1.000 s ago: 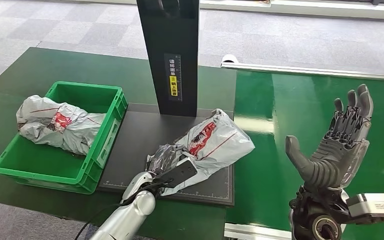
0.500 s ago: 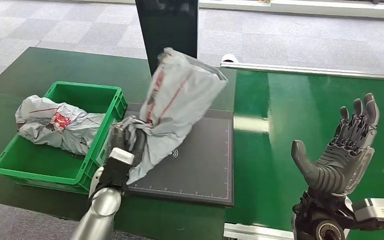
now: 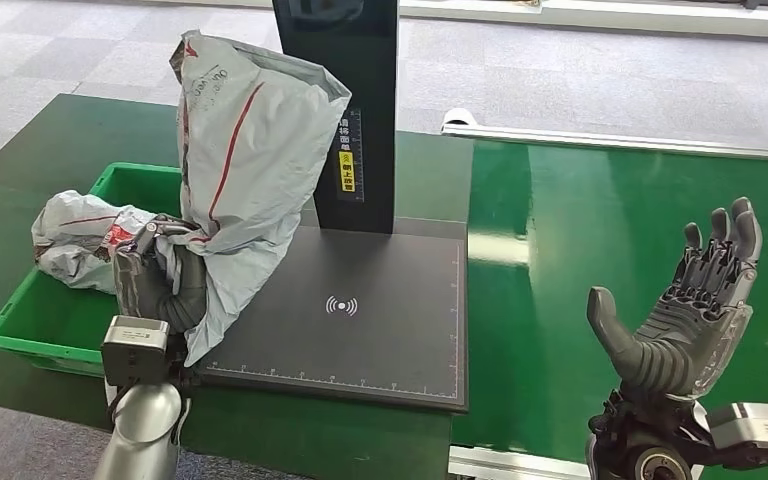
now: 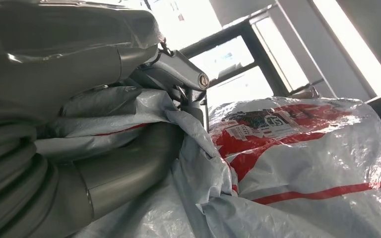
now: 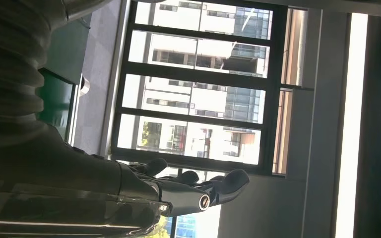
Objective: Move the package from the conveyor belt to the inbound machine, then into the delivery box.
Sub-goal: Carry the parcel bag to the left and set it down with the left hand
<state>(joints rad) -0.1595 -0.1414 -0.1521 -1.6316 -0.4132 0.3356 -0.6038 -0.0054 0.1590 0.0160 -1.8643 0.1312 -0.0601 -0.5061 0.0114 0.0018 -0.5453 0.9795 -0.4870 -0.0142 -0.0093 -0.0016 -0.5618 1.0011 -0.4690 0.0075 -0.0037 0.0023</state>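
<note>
Gripping one grey plastic package by its bunched lower end, the left hand holds it upright above the left edge of the black inbound machine platform, right beside the green delivery box. The bag stands tall, red stripes and printing on its face, its upper part reaching in front of the machine's black upright column. In the left wrist view the left hand's fingers are wrapped tightly in the crumpled film of the package, with red print visible close to the grasp.

Packages counted: two. The second package, also grey with red marking, lies inside the delivery box at its left side, partly over the wall.

The right hand is raised over the green conveyor belt, palm up, fingers spread and holding nothing. In the right wrist view the right hand has its fingers extended against a large window.

Machine platform: one, bearing a white wireless symbol at centre and a ruled scale along its near edge. Column: one, carrying a yellow and white label. Delivery boxes: one. All stand on a dark green table.
</note>
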